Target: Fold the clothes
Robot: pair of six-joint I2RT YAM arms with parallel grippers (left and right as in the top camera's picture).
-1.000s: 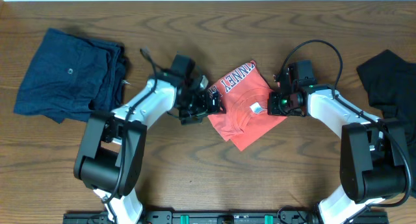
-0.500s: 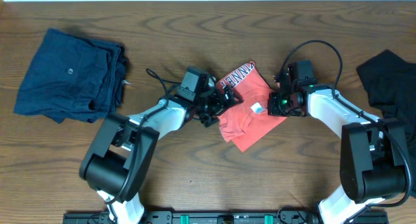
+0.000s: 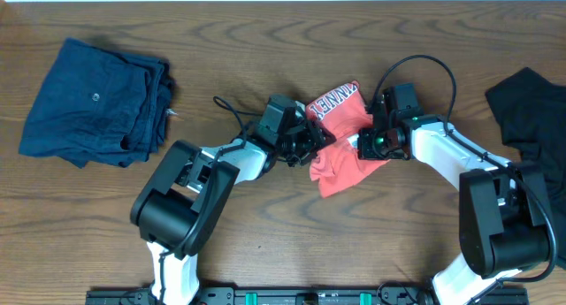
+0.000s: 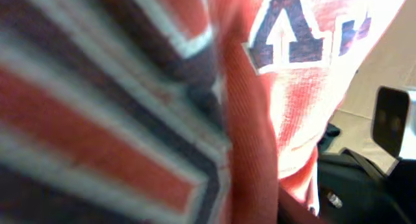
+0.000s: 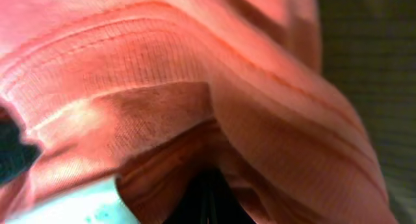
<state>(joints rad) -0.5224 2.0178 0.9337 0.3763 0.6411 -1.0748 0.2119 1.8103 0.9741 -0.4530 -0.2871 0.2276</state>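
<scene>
Task object: the coral-red T-shirt (image 3: 340,155), soft ribbed knit cloth with navy-and-white block lettering, is one of three garments on show.
Location: it sits at the middle of the brown wood-grain bench (image 3: 265,234), bunched between the two arms.
Left gripper (image 3: 305,139): it is pressed against the shirt's left edge beside the lettering. Cloth fills the left wrist view (image 4: 292,120) and hides the fingers, so it cannot be told whether they are apart or clamped.
Right gripper (image 3: 364,144): its fingers are together at the shirt's right edge. In the right wrist view, folds of red knit (image 5: 195,87) crowd right up to them, which reads as a pinch on the cloth.
Reason for the hold: one arm at each side edge suits the left one taking hold of the shirt to move it, and the ridged middle fits cloth gathered between them.
Appearance: the shirt is a compact, uneven bundle, partly folded, with its lettering facing up along the far edge. A pale label (image 5: 71,208) shows inside a fold, and the outline is not yet a neat rectangle.
Other garments: a navy-blue cloth garment (image 3: 93,102) lies loosely folded at the far left, well apart. A black cloth garment (image 3: 531,115) lies rumpled at the right edge, untouched.
</scene>
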